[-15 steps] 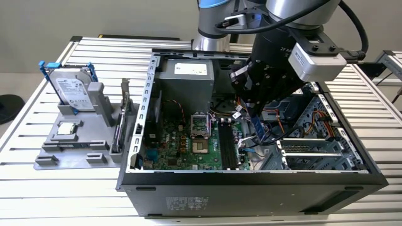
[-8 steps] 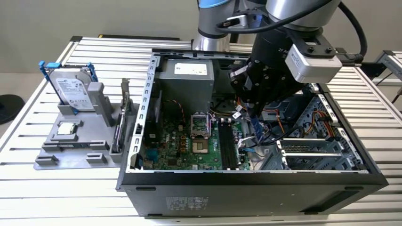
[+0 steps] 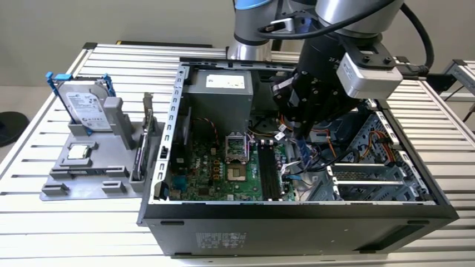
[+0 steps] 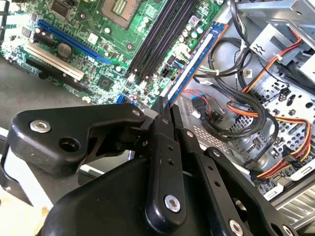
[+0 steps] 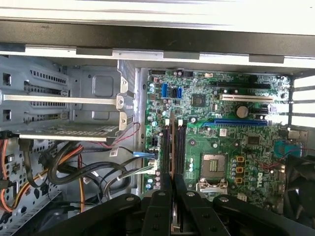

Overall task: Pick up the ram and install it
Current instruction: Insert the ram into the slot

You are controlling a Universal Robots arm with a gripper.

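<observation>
Slatted metal tabletop (image 3: 44, 214) carries an open computer case (image 3: 297, 222) lying on its side, with a grey holder (image 3: 82, 178) well off toward the exterior view's left. That holder carries a silver hard drive with blue rails (image 3: 83, 108) and an upright expansion card (image 3: 147, 136).

Inside the case, the arm reaches down and the jaws (image 4: 165, 115) are closed narrowly on the ram (image 4: 199, 56), gripping it by one end. In the second wrist view the ram is a thin bluish stick that runs straight out ahead of the fingertips (image 4: 161, 105), over the edge of the green motherboard (image 4: 74, 29). The long black memory slots (image 4: 160, 34) lie just beside it, running nearly parallel, and look empty. I cannot tell whether the stick touches the board or hangs just above it.

In the first wrist view the jaws (image 5: 172, 189) sit in line with those same slots (image 5: 174, 147), with the processor socket (image 5: 214, 164) to one side of them. A tangle of black, orange and yellow cables (image 5: 59, 172) lies on the other side, beneath the drive cage (image 5: 64, 103).
</observation>
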